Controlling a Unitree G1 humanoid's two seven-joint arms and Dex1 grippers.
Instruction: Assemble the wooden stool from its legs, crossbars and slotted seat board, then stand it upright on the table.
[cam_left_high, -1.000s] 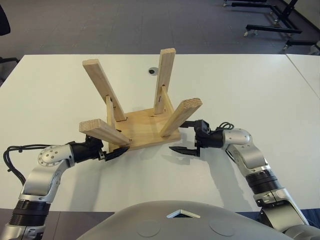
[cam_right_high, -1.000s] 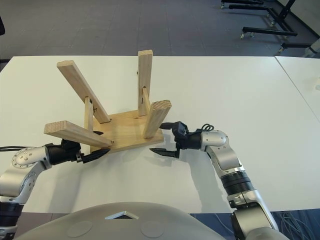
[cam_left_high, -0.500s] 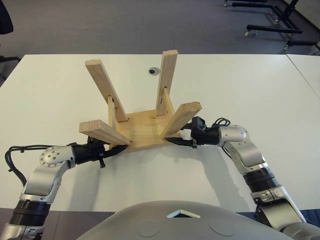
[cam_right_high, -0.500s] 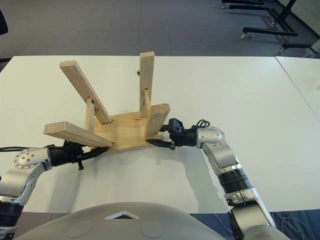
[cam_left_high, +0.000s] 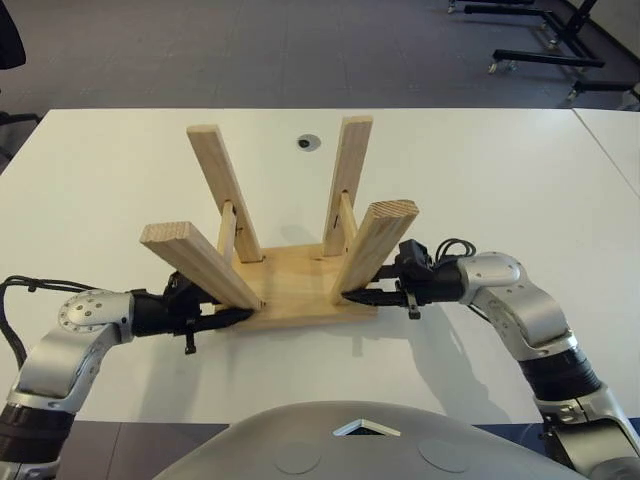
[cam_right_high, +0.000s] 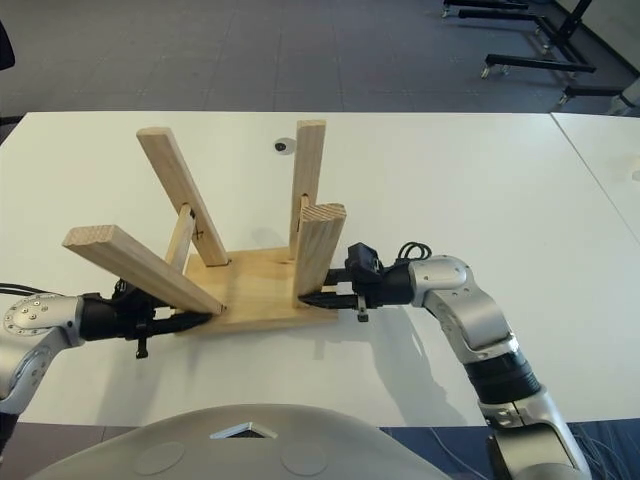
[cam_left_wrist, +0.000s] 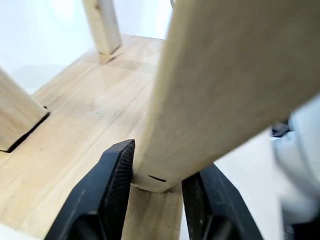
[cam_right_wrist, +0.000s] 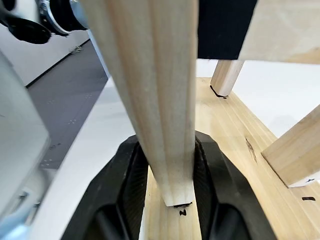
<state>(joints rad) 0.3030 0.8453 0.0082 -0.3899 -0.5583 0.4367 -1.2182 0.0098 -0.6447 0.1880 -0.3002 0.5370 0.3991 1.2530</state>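
My left gripper (cam_left_high: 236, 314) pinches the base of the near left leg (cam_left_high: 193, 263). My right gripper (cam_left_high: 352, 295) pinches the near right leg (cam_left_high: 378, 243). Between them, the seat board (cam_left_high: 292, 287) is tilted, its near edge lifted off the table (cam_left_high: 500, 180), with the far legs (cam_left_high: 347, 180) rising beyond my fingertips.

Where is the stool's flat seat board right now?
Left eye view: the seat board sits at the table's near middle, between the left end effector gripping the near left leg and the right end effector gripping the near right leg.
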